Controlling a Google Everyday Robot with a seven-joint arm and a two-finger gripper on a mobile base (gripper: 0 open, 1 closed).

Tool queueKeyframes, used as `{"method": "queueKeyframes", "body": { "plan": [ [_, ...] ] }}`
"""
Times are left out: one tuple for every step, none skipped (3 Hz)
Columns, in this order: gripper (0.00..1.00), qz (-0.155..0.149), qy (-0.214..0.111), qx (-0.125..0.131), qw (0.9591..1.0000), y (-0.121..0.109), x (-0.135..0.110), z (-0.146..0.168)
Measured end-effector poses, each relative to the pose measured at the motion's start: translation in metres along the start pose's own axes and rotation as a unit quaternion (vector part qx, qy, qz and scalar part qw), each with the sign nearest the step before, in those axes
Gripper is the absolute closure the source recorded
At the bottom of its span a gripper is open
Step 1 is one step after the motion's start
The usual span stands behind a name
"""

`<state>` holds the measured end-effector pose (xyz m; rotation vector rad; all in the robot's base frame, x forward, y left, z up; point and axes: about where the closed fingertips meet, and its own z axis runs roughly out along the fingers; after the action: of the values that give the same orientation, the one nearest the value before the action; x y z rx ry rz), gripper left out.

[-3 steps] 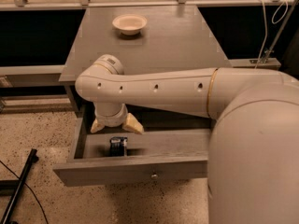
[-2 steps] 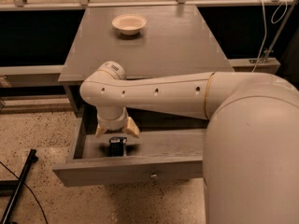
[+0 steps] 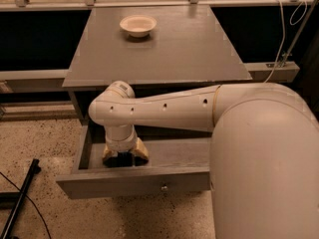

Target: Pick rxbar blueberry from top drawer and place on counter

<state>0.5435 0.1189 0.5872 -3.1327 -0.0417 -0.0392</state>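
Note:
The top drawer (image 3: 134, 182) stands pulled open below the counter (image 3: 164, 49). My gripper (image 3: 125, 157) reaches down into the drawer's left part, low over its floor. Its tan fingers (image 3: 141, 152) are spread open. The rxbar blueberry (image 3: 124, 160) shows only as a small dark patch between them, mostly hidden by the wrist. I cannot tell whether the fingers touch it.
A pale bowl (image 3: 138, 25) sits at the back of the counter. My white arm (image 3: 199, 113) crosses over the drawer from the right. A black pole (image 3: 20, 198) lies on the speckled floor at the left. A cable (image 3: 279, 39) hangs at the right.
My gripper has lowered further into the drawer, down over the dark bar, which now shows less.

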Motion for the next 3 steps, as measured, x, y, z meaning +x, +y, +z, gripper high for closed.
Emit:
{"method": "queueKeyframes", "body": {
  "plan": [
    [0.31, -0.003, -0.019, 0.003, 0.9998, 0.005, -0.011, 0.008],
    [0.55, -0.004, -0.02, 0.005, 0.9998, 0.005, -0.012, 0.002],
    [0.78, -0.004, -0.02, 0.005, 0.9998, 0.005, -0.012, -0.007]
  ]
}}
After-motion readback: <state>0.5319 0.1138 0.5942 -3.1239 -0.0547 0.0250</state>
